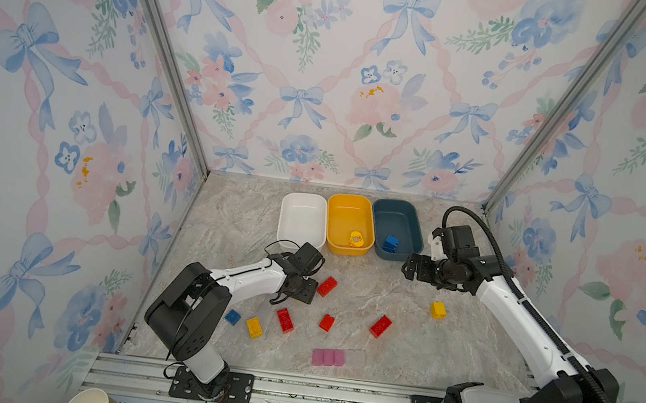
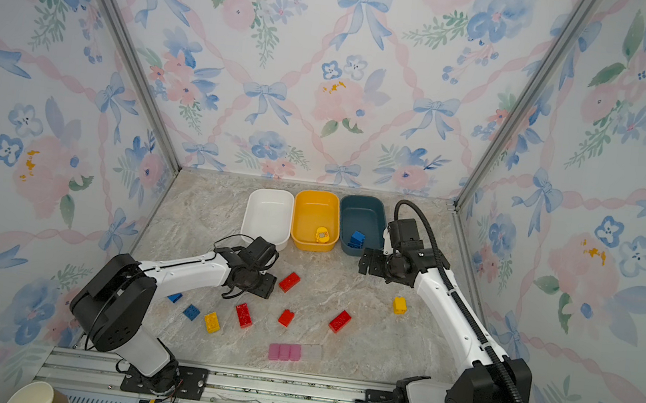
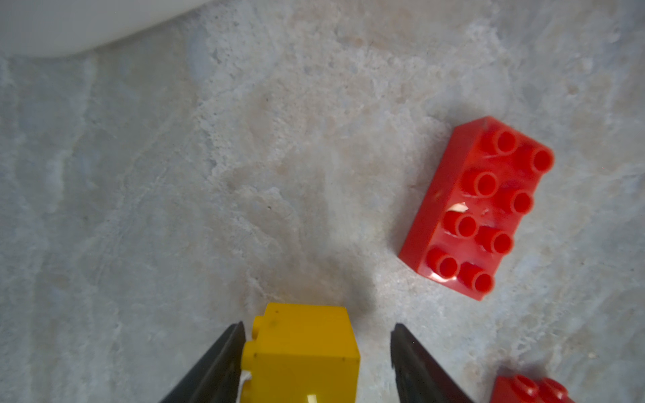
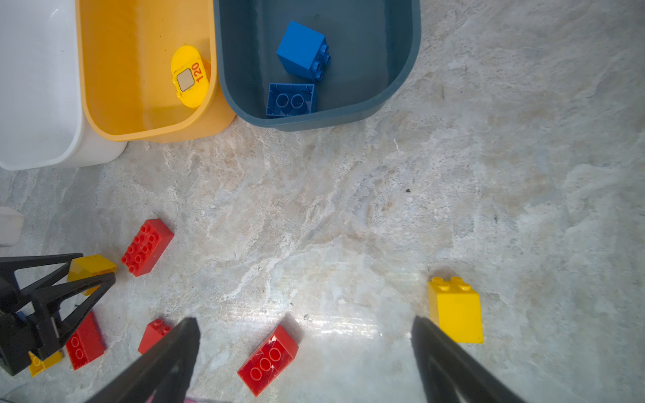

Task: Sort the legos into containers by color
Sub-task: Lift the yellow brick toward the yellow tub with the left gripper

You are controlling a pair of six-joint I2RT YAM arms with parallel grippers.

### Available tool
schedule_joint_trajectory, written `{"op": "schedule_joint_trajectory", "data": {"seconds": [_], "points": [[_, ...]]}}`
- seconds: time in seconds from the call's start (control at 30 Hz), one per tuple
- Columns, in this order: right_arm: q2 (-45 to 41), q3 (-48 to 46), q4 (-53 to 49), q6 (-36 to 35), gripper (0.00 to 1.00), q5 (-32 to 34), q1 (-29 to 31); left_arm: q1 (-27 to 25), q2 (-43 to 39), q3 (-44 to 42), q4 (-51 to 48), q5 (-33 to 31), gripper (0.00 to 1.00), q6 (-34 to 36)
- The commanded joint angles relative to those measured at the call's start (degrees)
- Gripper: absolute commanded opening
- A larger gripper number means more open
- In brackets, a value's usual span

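While the left gripper (image 3: 318,326) straddles a yellow brick (image 3: 303,352) lying beside a red brick (image 3: 478,209) on the marble table (image 3: 139,209), one finger (image 3: 223,359) sits against its studded side and the other stands clear. Near the teal tub (image 4: 401,69), the right gripper (image 4: 304,320) hangs wide open, empty.

The left arm (image 1: 249,275) and right arm (image 1: 509,305) pair glossy white link shells with matte black joint housings, on black screwed base plates (image 1: 242,387). A ribbed black conduit (image 1: 465,209) runs along the right one; thin black wires (image 1: 285,241) curl at the left wrist. The left claw (image 3: 317,335) and right claw (image 4: 305,331) have tapered black fingers (image 3: 223,363).
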Motion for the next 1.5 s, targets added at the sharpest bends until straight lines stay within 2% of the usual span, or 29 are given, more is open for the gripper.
{"op": "schedule_joint_trajectory", "data": {"seconds": [0.0,0.33,0.67,0.9,1.13,1.47], "points": [[-1.1,-1.1,-0.2,0.8,0.97,-0.8,0.0,-0.3,0.8,0.0,-1.3,-1.1,0.64,0.2],[-1.8,-2.0,0.2,1.1,0.97,-1.0,-0.2,-0.5,0.2,0.4,-1.2,-2.1,0.47,-0.7],[-3.2,-3.2,0.5,1.8,0.97,-1.2,-0.5,-1.1,-6.4,3.1,-1.2,-4.1,0.4,-3.6],[-4.0,-3.5,0.9,2.5,0.97,-1.5,-0.5,-1.8,-8.5,9.3,-0.8,-6.0,0.4,-5.0],[-4.3,-3.7,1.6,3.1,0.97,-1.9,-0.1,-2.3,-0.4,20.2,2.6,-5.7,0.4,-3.1],[-6.1,-4.5,1.6,3.8,0.97,-1.4,0.1,-2.6,19.0,39.8,5.0,-5.7,0.4,0.4]]}}
